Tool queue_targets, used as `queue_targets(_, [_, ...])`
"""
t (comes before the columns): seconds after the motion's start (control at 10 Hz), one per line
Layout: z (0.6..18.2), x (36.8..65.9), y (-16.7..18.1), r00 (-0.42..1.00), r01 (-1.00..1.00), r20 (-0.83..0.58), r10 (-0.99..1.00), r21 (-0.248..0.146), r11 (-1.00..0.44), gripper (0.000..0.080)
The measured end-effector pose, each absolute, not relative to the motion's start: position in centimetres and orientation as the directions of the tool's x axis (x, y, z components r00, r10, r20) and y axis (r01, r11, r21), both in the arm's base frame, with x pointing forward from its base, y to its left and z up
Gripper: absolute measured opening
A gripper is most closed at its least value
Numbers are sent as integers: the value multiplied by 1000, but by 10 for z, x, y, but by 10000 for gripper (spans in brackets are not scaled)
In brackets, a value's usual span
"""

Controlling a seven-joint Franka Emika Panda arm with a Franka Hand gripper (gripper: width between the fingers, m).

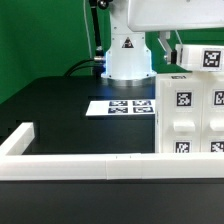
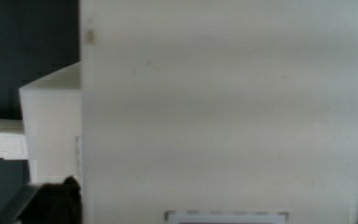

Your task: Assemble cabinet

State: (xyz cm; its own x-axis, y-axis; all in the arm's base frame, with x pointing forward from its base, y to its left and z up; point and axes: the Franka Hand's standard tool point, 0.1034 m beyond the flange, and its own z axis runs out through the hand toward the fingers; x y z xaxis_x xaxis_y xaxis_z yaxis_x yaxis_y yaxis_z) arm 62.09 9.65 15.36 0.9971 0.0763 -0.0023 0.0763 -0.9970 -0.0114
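Note:
The white cabinet (image 1: 196, 118), with several black-and-white tags on its faces, stands at the exterior view's right. A smaller white tagged box (image 1: 203, 57) sits at its top. My gripper (image 1: 166, 49) hangs from the white arm astride that box, a finger on either side. In the wrist view the smaller box's plain white top face (image 2: 229, 100) fills nearly the whole picture. One dark finger (image 2: 51, 203) lies against this face's edge. The other finger shows in part at the picture's lower right edge, and the jaws are wide open, though I cannot tell whether they are moving.
The marker board (image 1: 121, 105) lies flat in the middle of the black table, in front of the robot base (image 1: 127, 55). A long low white L-shaped rail (image 1: 90, 167) runs along the front and up the exterior view's left side.

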Motion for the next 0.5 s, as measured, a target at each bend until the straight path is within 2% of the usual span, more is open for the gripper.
queue_targets(0.1, [154,621,96,997,76,-2,76,-11,-997,546])
queue_targets(0.5, [154,621,96,997,76,-2,76,-11,-997,535])
